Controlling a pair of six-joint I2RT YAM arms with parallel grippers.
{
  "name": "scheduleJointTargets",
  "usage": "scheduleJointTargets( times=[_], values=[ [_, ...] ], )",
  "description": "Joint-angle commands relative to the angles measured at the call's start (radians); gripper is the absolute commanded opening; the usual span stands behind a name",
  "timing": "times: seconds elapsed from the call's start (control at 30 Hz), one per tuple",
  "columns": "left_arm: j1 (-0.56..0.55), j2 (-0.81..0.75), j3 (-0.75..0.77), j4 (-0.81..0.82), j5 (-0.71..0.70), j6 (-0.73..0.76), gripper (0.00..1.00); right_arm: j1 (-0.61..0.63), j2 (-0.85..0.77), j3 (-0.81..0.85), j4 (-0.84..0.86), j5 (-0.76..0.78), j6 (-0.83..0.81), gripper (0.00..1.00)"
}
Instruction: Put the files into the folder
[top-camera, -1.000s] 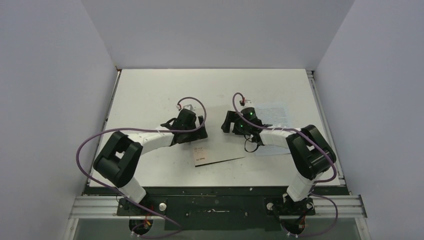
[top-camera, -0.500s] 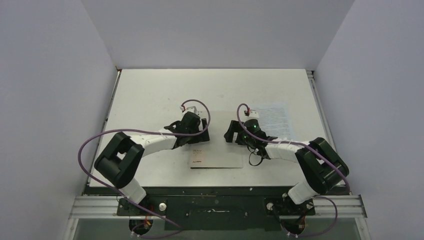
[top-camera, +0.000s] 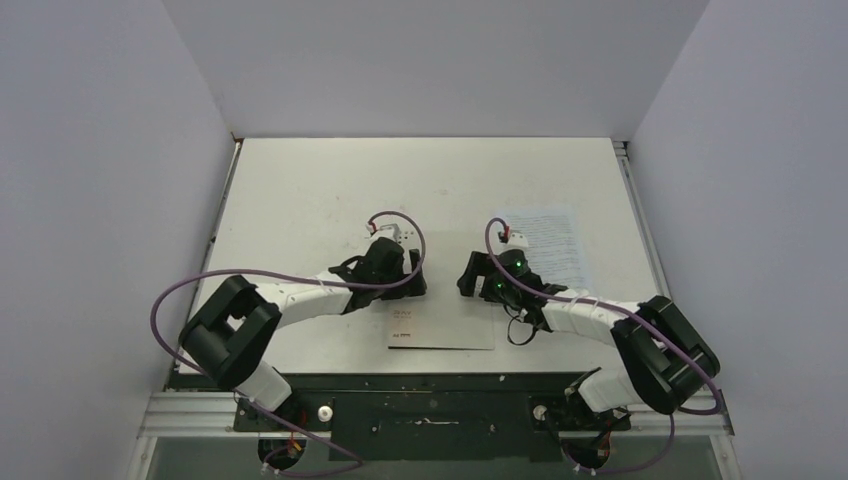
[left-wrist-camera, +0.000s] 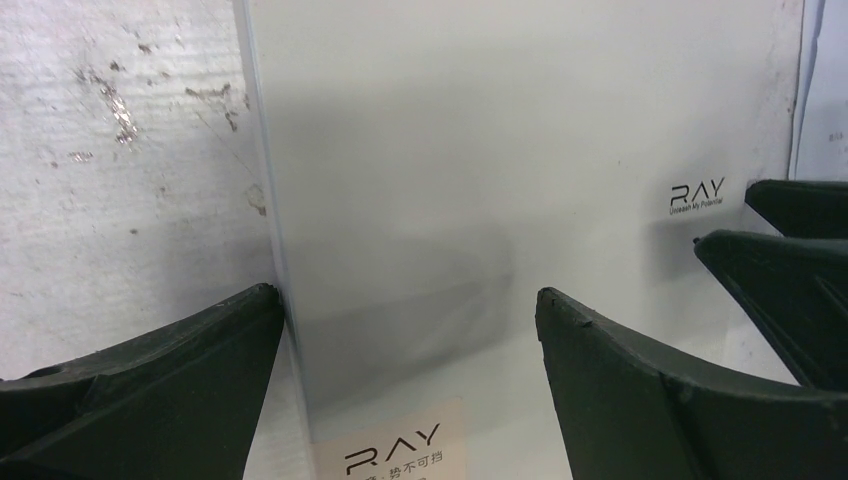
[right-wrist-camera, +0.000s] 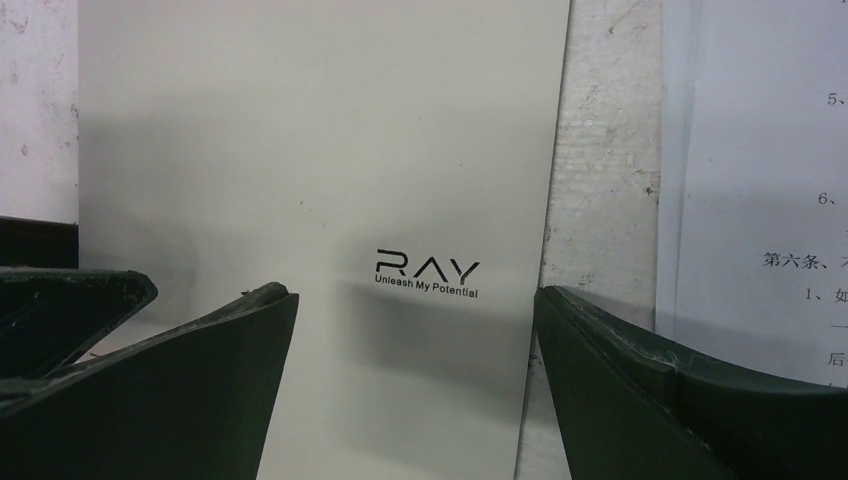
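Observation:
The folder lies shut and flat near the table's front edge, light grey-beige with "RAY" marks. Both grippers hang low over its far part. My left gripper is open. In the left wrist view, the left gripper straddles the folder's left edge, one finger over bare table. My right gripper is open too. In the right wrist view, the right gripper spans the folder's right edge. The files, printed white sheets, lie right of the folder.
The white table is scratched and walled on three sides. In each wrist view the other arm's dark fingers show at the side, the right arm's fingers and the left arm's finger. A metal rail runs along the near edge.
Both grippers have moved toward the near edge, staying open. The folder has slid nearer with them and turned from tilted to square with the table front. The files have stayed put.

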Motion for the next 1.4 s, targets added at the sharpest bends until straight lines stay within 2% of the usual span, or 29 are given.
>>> scheduleJointTargets(
  times=[0.0, 0.37, 0.77, 0.93, 1.37],
  values=[
    [-0.040, -0.037, -0.057, -0.039, 0.137, -0.066, 0.97, 0.030, -0.025, -0.017, -0.039, -0.063, 0.030, 0.91],
    [-0.039, -0.138, -0.099, -0.098, 0.085, -0.060, 0.96, 0.024, -0.083, 0.016, -0.177, -0.008, -0.041, 0.90],
    [-0.038, -0.186, -0.132, -0.098, 0.123, -0.065, 0.96, 0.069, -0.085, 0.068, -0.322, 0.099, -0.095, 0.90],
    [-0.039, -0.196, -0.167, -0.067, 0.139, -0.076, 0.96, 0.109, -0.081, 0.068, -0.324, 0.111, -0.075, 0.90],
    [-0.042, -0.184, -0.200, -0.007, 0.227, -0.102, 0.96, 0.120, -0.129, 0.014, -0.240, 0.035, -0.005, 0.90]
  ],
)
